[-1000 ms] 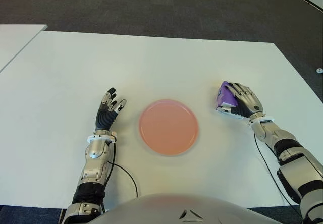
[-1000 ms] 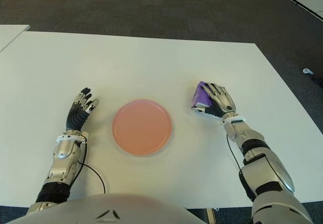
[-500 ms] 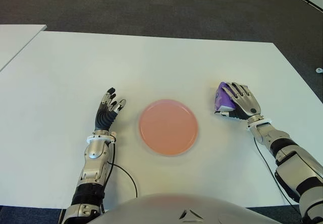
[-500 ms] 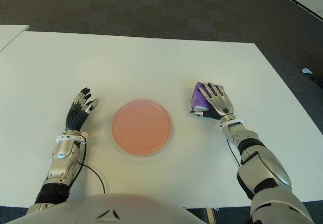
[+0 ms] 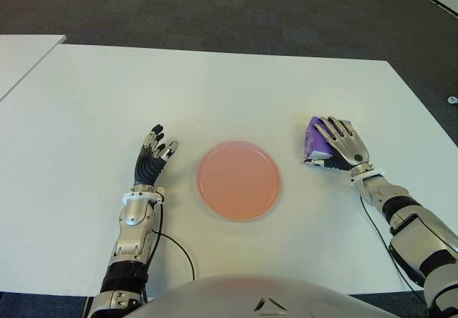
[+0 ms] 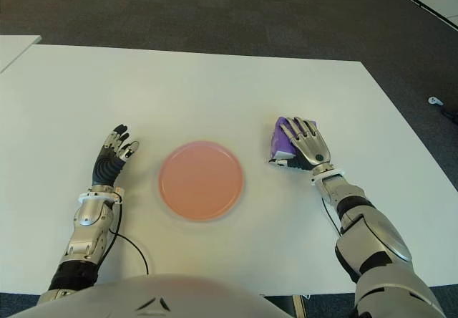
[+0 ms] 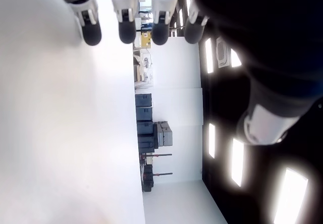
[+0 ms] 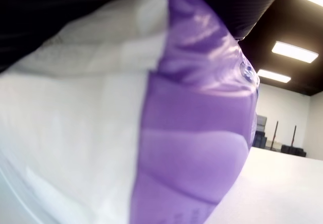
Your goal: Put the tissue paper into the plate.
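Observation:
The tissue paper is a purple and white pack [image 5: 312,136] on the white table, a short way right of the pink plate [image 5: 238,180]. My right hand [image 5: 338,143] lies over the pack with its fingers draped across the top and the thumb at its near side. The pack [image 8: 192,133] fills the right wrist view, pressed close against the palm. The plate holds nothing. My left hand [image 5: 153,157] shows just left of the plate, fingers spread and holding nothing.
The white table [image 5: 215,89] stretches wide beyond the plate. A second white table's corner [image 5: 21,49] shows at the far left. Dark carpet [image 5: 236,10] lies past the table's far edge.
My right hand has shifted a little to the left, toward the plate, with the tissue pack under it. The left hand and the plate have stayed put.

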Tool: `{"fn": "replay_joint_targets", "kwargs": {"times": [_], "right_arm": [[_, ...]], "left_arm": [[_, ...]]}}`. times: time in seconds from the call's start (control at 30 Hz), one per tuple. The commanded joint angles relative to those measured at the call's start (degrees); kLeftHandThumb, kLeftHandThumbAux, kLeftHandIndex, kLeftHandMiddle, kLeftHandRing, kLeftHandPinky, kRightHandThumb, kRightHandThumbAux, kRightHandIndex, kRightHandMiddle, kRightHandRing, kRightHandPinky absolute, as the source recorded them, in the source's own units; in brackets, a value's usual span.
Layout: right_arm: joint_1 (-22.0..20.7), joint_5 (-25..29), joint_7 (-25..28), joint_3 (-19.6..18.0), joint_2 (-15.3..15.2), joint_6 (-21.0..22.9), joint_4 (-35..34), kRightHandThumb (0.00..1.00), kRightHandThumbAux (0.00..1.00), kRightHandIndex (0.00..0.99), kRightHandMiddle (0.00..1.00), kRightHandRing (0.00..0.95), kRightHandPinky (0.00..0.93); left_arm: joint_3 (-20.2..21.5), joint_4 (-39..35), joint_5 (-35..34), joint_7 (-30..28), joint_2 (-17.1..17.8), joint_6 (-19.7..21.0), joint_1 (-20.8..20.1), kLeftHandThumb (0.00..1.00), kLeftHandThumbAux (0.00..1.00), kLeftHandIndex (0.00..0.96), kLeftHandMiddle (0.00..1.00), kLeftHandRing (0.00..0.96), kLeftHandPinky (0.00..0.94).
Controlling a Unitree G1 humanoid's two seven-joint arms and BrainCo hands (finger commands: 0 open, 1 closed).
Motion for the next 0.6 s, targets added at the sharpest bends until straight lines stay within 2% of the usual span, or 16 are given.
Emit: {"fn": "replay_joint_targets", "kwargs": {"times": [0.03,0.6], "right_arm": [[6.8,-5.3,4.4,5.6,3.8,-0.4,2.4,0.348,0.104,0.0,0.0,0.0,0.0],[5.8,-5.4,3.5,8.4,3.3,2.1,2.3,0.377,0.109,0.0,0.0,0.0,0.0]], "left_arm": [[0.1,-0.2,-0.3,-0.5,0.0,0.7,0.6,0.0,0.566,0.0,0.001,0.0,0.0],[0.3,0.5,-0.6,-0.4,-0.2,0.3,0.3,0.0,0.569,0.0,0.0,0.0,0.0]]}}
